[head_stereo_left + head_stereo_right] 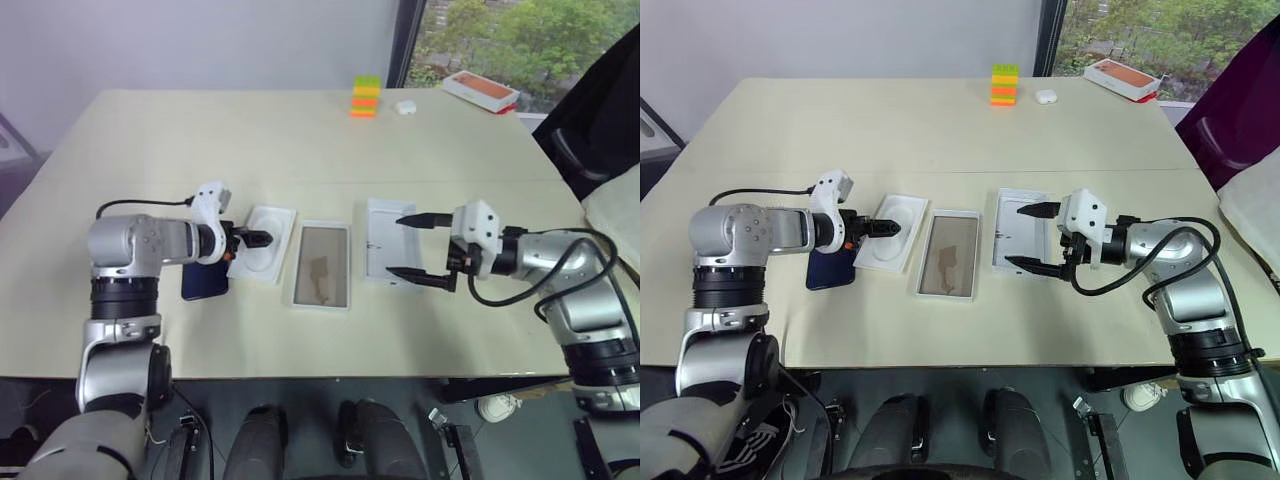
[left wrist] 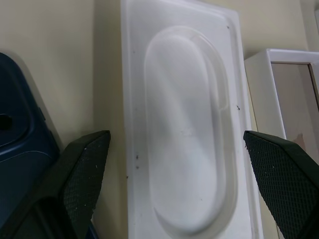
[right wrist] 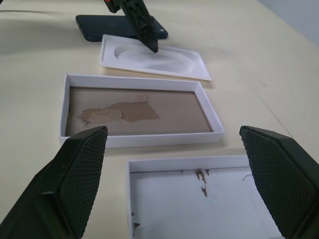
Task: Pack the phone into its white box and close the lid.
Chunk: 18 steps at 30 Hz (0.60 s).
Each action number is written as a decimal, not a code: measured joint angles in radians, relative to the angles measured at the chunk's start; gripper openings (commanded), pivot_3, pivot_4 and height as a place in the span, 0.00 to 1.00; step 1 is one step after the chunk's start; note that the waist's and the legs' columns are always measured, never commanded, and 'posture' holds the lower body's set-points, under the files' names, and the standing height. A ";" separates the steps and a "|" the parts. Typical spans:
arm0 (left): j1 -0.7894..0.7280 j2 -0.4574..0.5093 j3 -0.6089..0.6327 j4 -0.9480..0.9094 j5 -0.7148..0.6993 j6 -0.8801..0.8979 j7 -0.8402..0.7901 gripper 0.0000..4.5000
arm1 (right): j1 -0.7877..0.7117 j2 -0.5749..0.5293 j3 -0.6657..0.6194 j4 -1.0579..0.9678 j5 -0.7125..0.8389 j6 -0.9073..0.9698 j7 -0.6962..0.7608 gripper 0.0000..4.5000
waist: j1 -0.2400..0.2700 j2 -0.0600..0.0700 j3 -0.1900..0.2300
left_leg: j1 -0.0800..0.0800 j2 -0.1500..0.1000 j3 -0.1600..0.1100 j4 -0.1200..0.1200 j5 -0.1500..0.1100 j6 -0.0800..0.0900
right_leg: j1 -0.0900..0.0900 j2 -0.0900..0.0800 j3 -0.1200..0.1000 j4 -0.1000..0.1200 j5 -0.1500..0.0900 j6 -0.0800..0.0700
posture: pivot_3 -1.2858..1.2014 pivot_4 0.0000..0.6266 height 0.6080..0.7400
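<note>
While my left gripper hangs spread wide and empty over the white insert, my right gripper (equally wide) hovers above the lid. Beside the insert lies the dark blue phone, the white box sits tan-floored between insert and lid.

Even, soft daylight from window at far right; bench bright, no harsh glare. Shadows faint, short under arms. Head views sharp. Wrist views: near pincer fingertips blurred, white insert hazy, low contrast.
</note>
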 measured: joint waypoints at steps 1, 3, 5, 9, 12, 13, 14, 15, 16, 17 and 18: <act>-0.004 0.000 0.000 0.011 0.003 -0.006 -0.001 1.00 | 0.000 0.000 0.000 -0.001 0.000 0.000 -0.001 0.99 | 0.000 0.000 0.000 | 0.000 0.000 0.000 0.000 0.000 0.000 | 0.000 0.000 0.000 0.000 0.000 0.000 | 0.52 0.24 1.00; -0.017 -0.003 0.006 0.042 0.010 -0.024 -0.003 1.00 | 0.000 0.001 0.000 -0.003 0.000 0.000 -0.004 0.99 | 0.000 0.000 0.000 | 0.000 0.000 0.000 0.000 0.000 0.000 | 0.000 0.000 0.000 0.000 0.000 0.000 | 0.52 0.24 1.00; -0.026 -0.010 0.016 0.072 0.017 -0.046 -0.006 1.00 | 0.000 0.002 0.000 -0.003 0.000 0.001 -0.008 0.99 | 0.000 0.000 0.000 | 0.000 0.000 0.000 0.000 0.000 0.000 | 0.000 0.000 0.000 0.000 0.000 0.000 | 0.52 0.24 1.00; -0.037 -0.045 0.029 0.114 0.026 -0.086 -0.007 1.00 | 0.001 0.002 0.000 -0.005 0.000 0.002 -0.011 0.99 | 0.004 0.000 0.000 | 0.001 -0.001 0.000 0.000 0.000 0.000 | 0.001 -0.001 0.000 0.000 0.000 0.000 | 0.52 0.24 1.00; -0.049 -0.052 0.031 0.129 0.028 -0.083 -0.010 1.00 | 0.001 0.002 0.000 -0.005 0.000 0.003 -0.016 0.99 | 0.005 0.000 0.000 | 0.001 -0.002 0.000 0.000 0.000 0.000 | 0.001 -0.002 -0.001 0.000 0.000 0.000 | 0.52 0.24 1.00; -0.055 -0.051 0.031 0.132 0.029 -0.073 -0.011 1.00 | 0.001 0.002 0.000 -0.008 0.000 0.005 -0.018 0.99 | 0.004 0.000 0.000 | 0.001 -0.002 0.000 0.000 0.000 0.000 | 0.001 -0.002 -0.001 0.000 0.000 0.000 | 0.52 0.24 1.00; -0.056 -0.051 0.032 0.131 0.029 -0.065 -0.013 1.00 | 0.001 0.002 0.000 -0.010 0.000 0.006 -0.018 0.99 | 0.003 0.000 0.000 | 0.001 -0.002 0.000 0.000 0.000 0.000 | 0.001 -0.002 0.000 0.000 0.000 0.000 | 0.52 0.24 1.00; -0.057 -0.051 0.033 0.129 0.029 -0.059 -0.014 1.00 | 0.000 0.002 0.000 -0.011 0.000 0.006 -0.019 0.99 | 0.003 0.000 0.000 | 0.001 -0.002 0.000 0.000 0.000 0.000 | 0.001 -0.002 0.000 0.000 0.000 0.001 | 0.52 0.24 1.00; -0.057 -0.051 0.034 0.129 0.028 -0.057 -0.018 1.00 | 0.000 0.002 0.000 -0.012 0.000 0.006 -0.020 0.99 | 0.003 0.000 0.000 | 0.001 -0.002 0.000 0.000 0.000 0.000 | 0.001 -0.002 0.000 0.000 0.000 0.001 | 0.52 0.24 1.00; -0.056 -0.051 0.034 0.128 0.027 -0.055 -0.022 1.00 | 0.000 0.002 0.000 -0.013 0.000 0.006 -0.020 0.99 | 0.003 0.000 0.000 | 0.001 -0.002 0.000 0.000 0.000 0.000 | 0.001 -0.002 -0.001 0.000 0.000 0.001 | 0.52 0.24 1.00; -0.055 -0.051 0.034 0.125 0.027 -0.049 -0.028 0.95 | 0.001 0.002 0.000 -0.015 0.000 0.007 -0.021 1.00 | 0.003 0.000 0.000 | 0.001 -0.002 0.000 0.000 0.000 0.000 | 0.001 -0.002 -0.001 0.000 0.000 0.001 | 0.52 0.24 1.00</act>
